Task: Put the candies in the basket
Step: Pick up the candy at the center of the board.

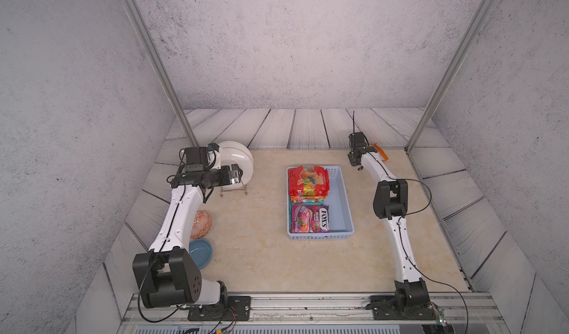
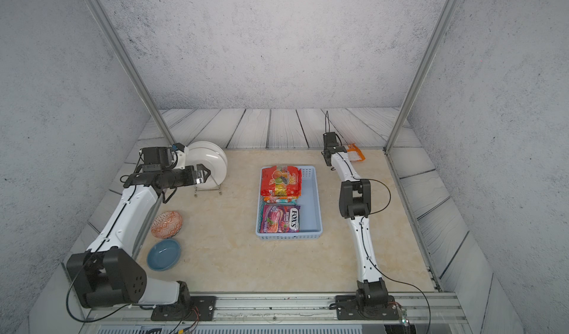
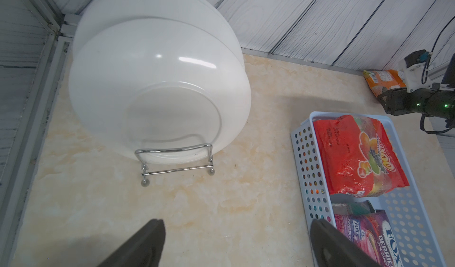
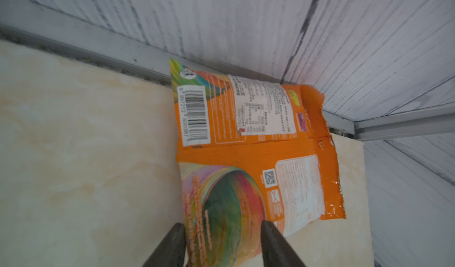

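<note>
Nearest us, beside the left arm's base, a smooth blue bowl (image 2: 163,254) sits on the beige marbled table (image 1: 261,261). Just beyond it is an orange-and-white patterned bowl (image 2: 166,224), partly hidden by that arm in a top view. Mid-table we find the basket (image 1: 340,200), pale blue plastic with perforated walls. Inside it a glossy purple FOX'S bag (image 1: 310,218) lies at the near end and a crinkled red bag (image 1: 308,181) at the far end, with the edge of a teal and orange bag (image 1: 306,199) showing between them. Further back on the left, white plates (image 1: 238,158) stand on edge in a wire rack (image 3: 176,164). The left arm bends at the elbow and reaches level toward them, and the left gripper (image 3: 236,224) hangs above the table facing the rack, its fingers spread wide around nothing. Farthest, in the right back corner, the orange bag (image 4: 246,150) lies flat against the metal rail, barcode side up, its edge ragged and wrinkled; the plank-patterned wall rises right behind it. The right arm stretches nearly straight to it. The right gripper (image 4: 222,225) straddles the bag's near end, dark fingers apart on either side, and we cannot tell whether they pinch it
</note>
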